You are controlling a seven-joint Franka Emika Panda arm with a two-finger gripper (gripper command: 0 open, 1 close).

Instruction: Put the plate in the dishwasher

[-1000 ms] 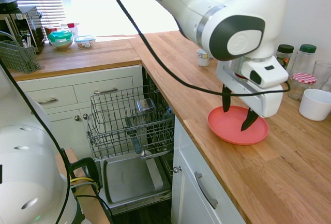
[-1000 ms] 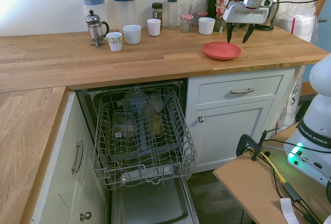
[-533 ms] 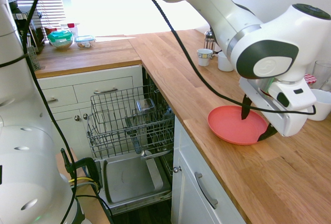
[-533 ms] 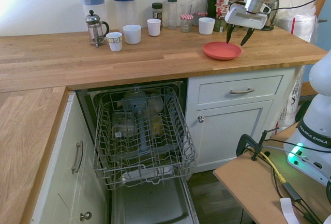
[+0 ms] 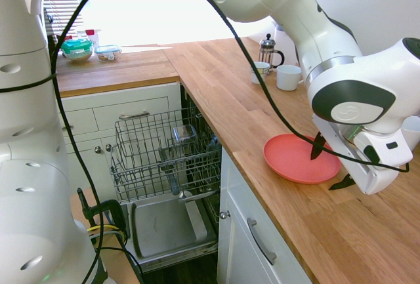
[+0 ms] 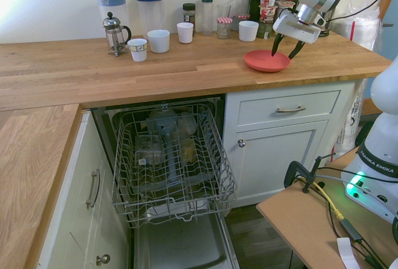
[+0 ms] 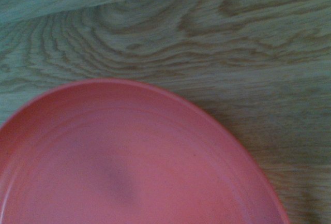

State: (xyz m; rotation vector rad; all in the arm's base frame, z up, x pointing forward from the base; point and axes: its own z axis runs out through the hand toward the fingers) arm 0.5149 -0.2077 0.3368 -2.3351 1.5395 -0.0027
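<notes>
Your gripper (image 5: 331, 164), jaws spread wide, has dropped and tilted over the far rim of the round coral plastic plate (image 5: 296, 159); the grasp is still to come, the dishwasher's grey wire rack (image 5: 165, 152) waiting.

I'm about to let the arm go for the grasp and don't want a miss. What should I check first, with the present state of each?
1. Gripper open: ok, fingers spread wide.
2. Fingers straddle the rim of the plate: cannot tell; in the first exterior view, one finger is over the plate, the other outside its far edge, but their height and any contact cannot be made out.
3. Plate lies flat on the counter, nothing on it: ok.
4. Dishwasher door down: ok.
5. Rack pulled out: ok.
6. Free slot for the plate: cannot tell; some items already sit in the rack.
</notes>
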